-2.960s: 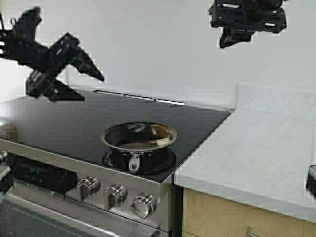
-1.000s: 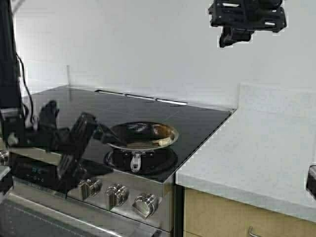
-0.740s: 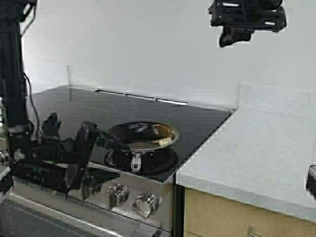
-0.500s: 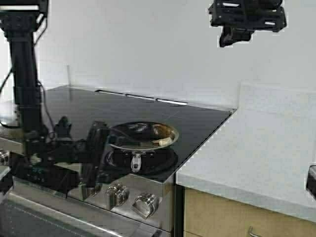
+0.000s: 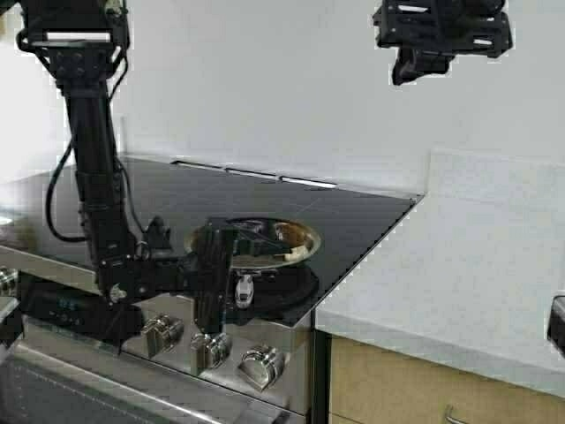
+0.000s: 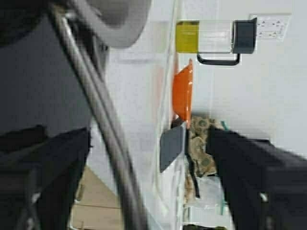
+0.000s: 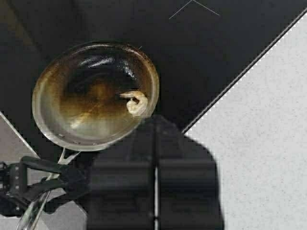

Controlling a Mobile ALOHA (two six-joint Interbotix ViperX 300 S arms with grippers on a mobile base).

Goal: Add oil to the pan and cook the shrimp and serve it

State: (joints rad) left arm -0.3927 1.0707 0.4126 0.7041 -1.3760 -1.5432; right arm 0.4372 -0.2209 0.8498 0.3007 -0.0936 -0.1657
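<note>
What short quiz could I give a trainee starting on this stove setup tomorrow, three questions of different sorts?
1. True or false: the shrimp lies inside the pan.
2. Which gripper is low, by the pan's handle? A) left gripper B) right gripper C) neither
3. Fill in: in the left wrist view, the oil sits in a clear jug with a ____ lid.

Key: 1 true; 2 A; 3 black.
</note>
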